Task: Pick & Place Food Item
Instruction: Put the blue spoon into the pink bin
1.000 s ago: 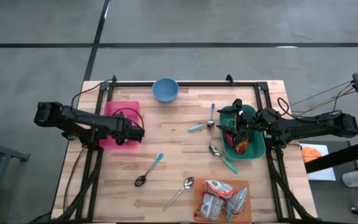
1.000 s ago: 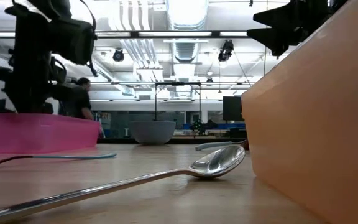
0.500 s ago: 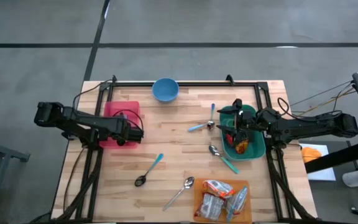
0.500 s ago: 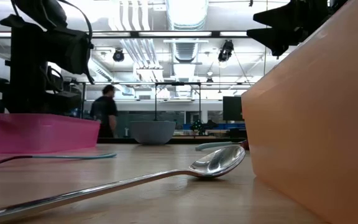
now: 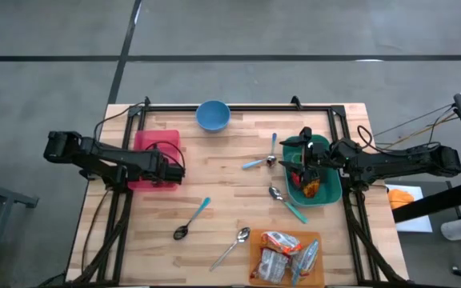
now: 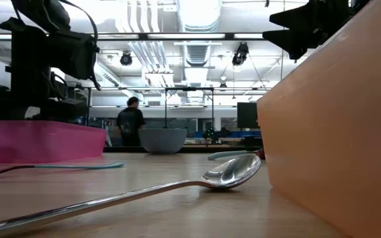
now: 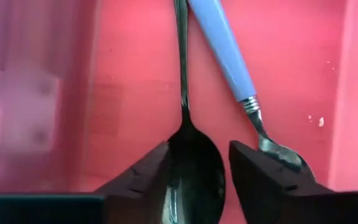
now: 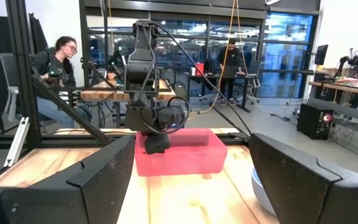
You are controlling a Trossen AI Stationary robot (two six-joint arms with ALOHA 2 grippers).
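My left gripper points down into the pink tray at the table's left. In the left wrist view it is open, and the bowl of a dark metal spoon lies on the tray floor between its fingers. A blue-handled spoon lies beside it. Whether a finger touches the bowl, I cannot tell. My right gripper hangs open and level over the green tray, which holds an orange-red food item. Wrapped food packets lie in an orange tray at the near right.
A blue bowl stands at the far edge. Several spoons lie loose on the wood, among them ones at the near middle and beside the green tray. A person walks in the room beyond the table.
My left gripper has sunk a little toward the pink tray and is still moving as it opens. In the room behind the table a person has walked toward the right.
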